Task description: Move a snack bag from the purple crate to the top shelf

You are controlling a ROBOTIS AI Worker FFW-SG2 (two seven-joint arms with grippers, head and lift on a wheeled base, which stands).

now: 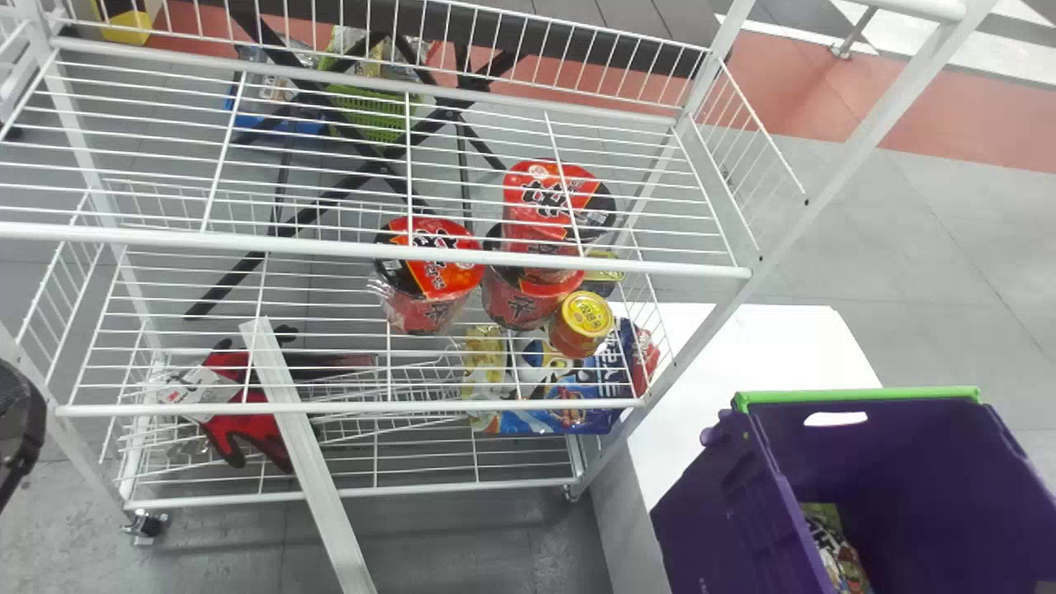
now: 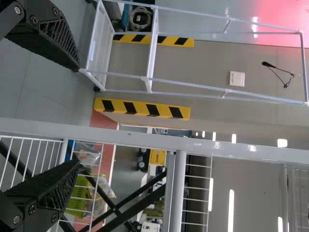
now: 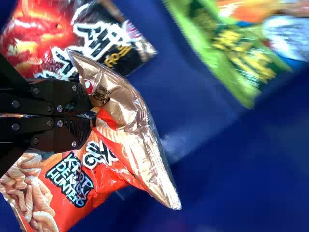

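Note:
At the head view's left edge, part of my left gripper (image 1: 18, 429) stands beside the white rack. Its two fingers are wide apart in the left wrist view, where the gripper (image 2: 78, 115) holds nothing. The right wrist view has my right gripper (image 3: 91, 116) closed on the crinkled upper part of an orange-red snack bag (image 3: 104, 181), over the blue-looking inside of the crate. The purple crate (image 1: 899, 445) with a green rim stands at the head view's lower right. The top shelf (image 1: 371, 246) is white wire with a raised back rail.
Cup noodles (image 1: 433, 276), a yellow-lidded cup (image 1: 584, 322) and a blue packet (image 1: 544, 417) sit on lower rack levels, with red gloves (image 1: 239, 404) to the left. A rack post (image 1: 850, 181) slants between rack and crate. Other packets (image 3: 231, 53) lie in the crate.

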